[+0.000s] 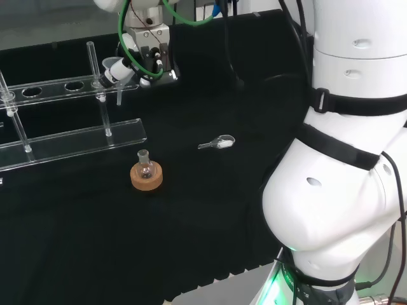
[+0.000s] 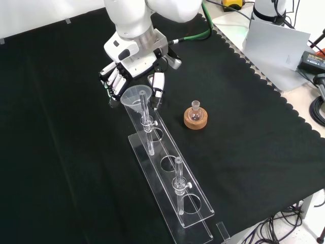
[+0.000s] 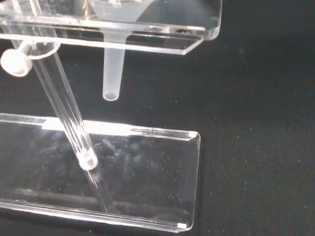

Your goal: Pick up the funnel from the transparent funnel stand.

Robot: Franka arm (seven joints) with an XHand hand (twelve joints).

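Nearest me in the wrist view, the funnel (image 3: 112, 64) stem hangs through the transparent funnel stand (image 2: 170, 180), far end hole in the front view. My hand (image 2: 133, 71) has fingers curled around its rim. Looks light, slick plastic; I'd grip the cone's rim.

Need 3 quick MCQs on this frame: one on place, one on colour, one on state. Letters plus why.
1. Where does the funnel sit?
A. in the end hole of the clear stand
B. on the cork ring
C. on the cloth

2. What colour is the ring under the small flask?
A. red
B. cork brown
C. white

3. How is the hand placed?
A. away from the stand
B. fingers about the funnel's rim
C. carrying the flask

Answers: 1 A, stem hangs through the stand's top plate in the wrist view. 2 B, front view shows it. 3 B, fingers flank the rim.
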